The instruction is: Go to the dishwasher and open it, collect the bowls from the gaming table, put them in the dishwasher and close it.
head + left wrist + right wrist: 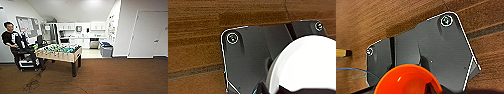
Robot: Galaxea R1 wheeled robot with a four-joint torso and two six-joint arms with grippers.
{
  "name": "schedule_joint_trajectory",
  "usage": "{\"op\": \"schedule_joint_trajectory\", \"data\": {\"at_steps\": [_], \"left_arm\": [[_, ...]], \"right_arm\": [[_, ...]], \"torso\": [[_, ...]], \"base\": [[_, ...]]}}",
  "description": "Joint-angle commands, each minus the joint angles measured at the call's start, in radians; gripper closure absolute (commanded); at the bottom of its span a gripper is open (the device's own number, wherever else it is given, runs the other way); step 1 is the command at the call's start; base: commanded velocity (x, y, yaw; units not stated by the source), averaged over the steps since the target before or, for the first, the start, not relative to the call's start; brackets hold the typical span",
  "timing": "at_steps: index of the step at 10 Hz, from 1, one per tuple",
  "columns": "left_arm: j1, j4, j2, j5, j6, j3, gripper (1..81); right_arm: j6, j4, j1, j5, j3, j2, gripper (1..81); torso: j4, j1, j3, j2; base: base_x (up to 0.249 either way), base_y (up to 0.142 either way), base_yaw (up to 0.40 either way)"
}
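Kitchenette: dishwasher [94, 43] far ahead (shut)

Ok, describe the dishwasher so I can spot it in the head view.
Look past the football table to the kitchenette at the far end of the room. The dishwasher sits under the counter, just left of the grey bins: a steel-grey front among white cabinet doors.

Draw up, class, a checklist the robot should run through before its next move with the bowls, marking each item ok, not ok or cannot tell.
1. White bowl close at the left wrist: ok.
2. Orange bowl close at the right wrist: ok.
3. Grip on each bowl secure: cannot tell.
4. Dishwasher in sight in the kitchen ahead: ok.
5. Dishwasher door open: cannot tell, too small.
6. Wooden floor right of the gaming table free for driving: ok.
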Motion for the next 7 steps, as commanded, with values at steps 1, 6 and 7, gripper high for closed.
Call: {"op": "schedule_joint_trajectory", "data": {"at_steps": [1,6,7], "left_arm": [[-0.059,-0.006,-0.015,0.029,-0.004,0.001,81.1],[-0.057,-0.006,-0.013,0.029,-0.004,0.003,81.1],[-0.057,-0.006,-0.013,0.029,-0.004,0.003,81.1]], "right_arm": [[-0.003,-0.015,0.046,-0.045,0.003,-0.011,81.1],[-0.003,-0.015,0.046,-0.045,0.000,-0.010,81.1],[-0.003,-0.015,0.045,-0.045,0.000,-0.011,81.1]], "torso": [[0.000,0.001,0.000,0.000],[0.000,0.001,0.000,-0.002],[0.000,0.001,0.000,-0.001]], "base": [[0.075,0.000,0.000],[0.103,0.000,0.000],[0.112,0.000,0.000]]}}
